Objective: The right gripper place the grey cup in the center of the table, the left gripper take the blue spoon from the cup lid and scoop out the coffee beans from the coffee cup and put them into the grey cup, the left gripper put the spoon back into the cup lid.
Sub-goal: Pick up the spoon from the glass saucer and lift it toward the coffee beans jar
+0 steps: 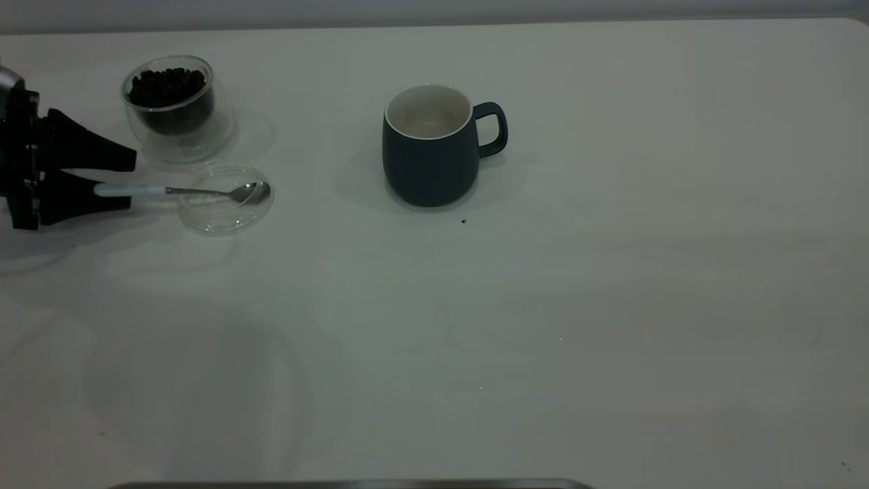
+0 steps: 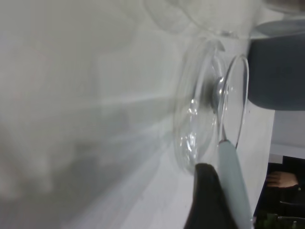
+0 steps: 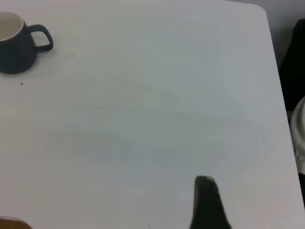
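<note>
The grey cup (image 1: 428,163) (image 3: 14,52) stands upright near the table's (image 1: 543,326) middle, its handle pointing right and its white inside bare. At far left the clear coffee cup (image 1: 178,112) holds coffee beans (image 1: 166,87). In front of it lies the cup lid (image 1: 220,204) (image 2: 195,124), with the blue spoon's (image 1: 204,191) (image 2: 233,176) bowl resting in it. My left gripper (image 1: 133,182) is open, and the spoon's pale handle reaches between its fingers (image 2: 207,195), against the nearer one. My right gripper (image 3: 236,222) hangs over bare table far right of the cup; one finger (image 3: 206,202) shows.
A single dark speck (image 1: 464,221) lies just in front of the grey cup. A dark strip (image 1: 353,485) runs along the near table edge. Beyond the table edge the left wrist view shows a person's hand (image 2: 281,180).
</note>
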Motion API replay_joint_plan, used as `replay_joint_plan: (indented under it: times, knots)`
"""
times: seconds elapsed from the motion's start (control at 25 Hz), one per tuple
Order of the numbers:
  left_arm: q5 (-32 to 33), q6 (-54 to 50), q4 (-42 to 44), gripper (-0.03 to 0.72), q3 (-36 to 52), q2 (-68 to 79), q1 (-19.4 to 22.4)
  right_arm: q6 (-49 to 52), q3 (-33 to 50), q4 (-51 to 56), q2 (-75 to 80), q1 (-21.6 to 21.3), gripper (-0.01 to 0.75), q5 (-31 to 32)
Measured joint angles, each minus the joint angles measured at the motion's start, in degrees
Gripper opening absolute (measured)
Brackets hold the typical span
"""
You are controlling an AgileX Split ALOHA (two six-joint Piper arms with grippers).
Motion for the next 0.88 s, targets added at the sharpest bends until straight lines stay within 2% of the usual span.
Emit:
replay_joint_plan:
  times: [0.24,0.6,0.88]
  knots:
    - [0.05,0.00,0.07,0.439,0.00,0.00,0.00,0.00,0.00,0.00,0.00,0.00,0.459,0.00]
    - [0.11,-0.02,0.07,0.151,0.00,0.00,0.00,0.00,0.00,0.00,0.00,0.00,0.459,0.00]
    - [1.39,-0.74,1.43,0.132,0.00,-1.10,0.34,0.00,0.00,0.00,0.00,0.00,0.459,0.00]
